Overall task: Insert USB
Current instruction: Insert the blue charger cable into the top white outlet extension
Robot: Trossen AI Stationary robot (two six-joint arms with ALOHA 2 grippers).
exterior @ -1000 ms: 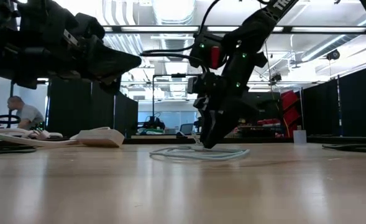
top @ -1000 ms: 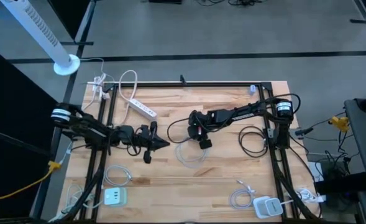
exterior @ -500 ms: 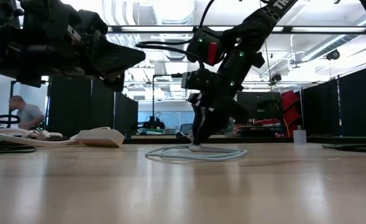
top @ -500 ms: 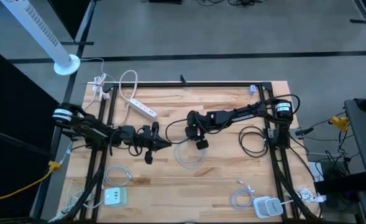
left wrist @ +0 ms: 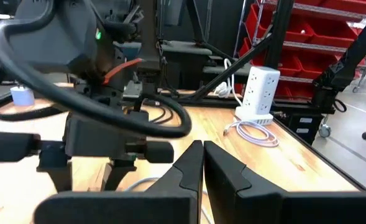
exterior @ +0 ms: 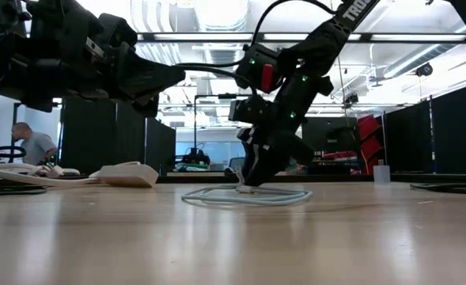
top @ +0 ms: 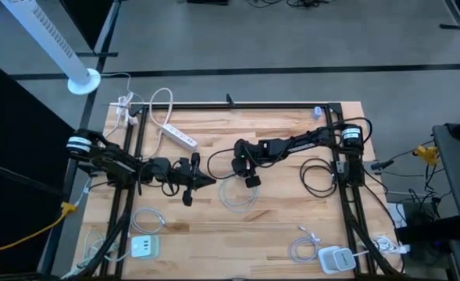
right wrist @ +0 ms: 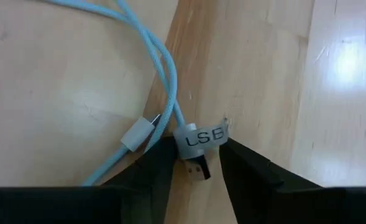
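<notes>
You have two arms at the table [top: 276,226], three white cable coils [top: 237,193], two charging blocks [top: 144,247], one power strip [top: 178,136], one black cable loop [top: 317,178] and one fan [top: 51,43].

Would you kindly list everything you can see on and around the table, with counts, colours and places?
USB cable: one, pale blue, coiled at the table's middle; its plug sits between the right gripper's fingers.
Power strip: one, white, far left of the table.
Charger block: one, white and pale green, near left corner, beside a white cable coil.
Charger cube: one, white, near right corner, with a white cable.
Black cable: one loop, right side of the table.
Fan: one, white, on the floor beyond the left corner.
People: two, one far behind, one with just a hand in view at the right.
Left gripper: shut, left of the coil.
Right gripper: down at the coil, closing on the plug.
</notes>
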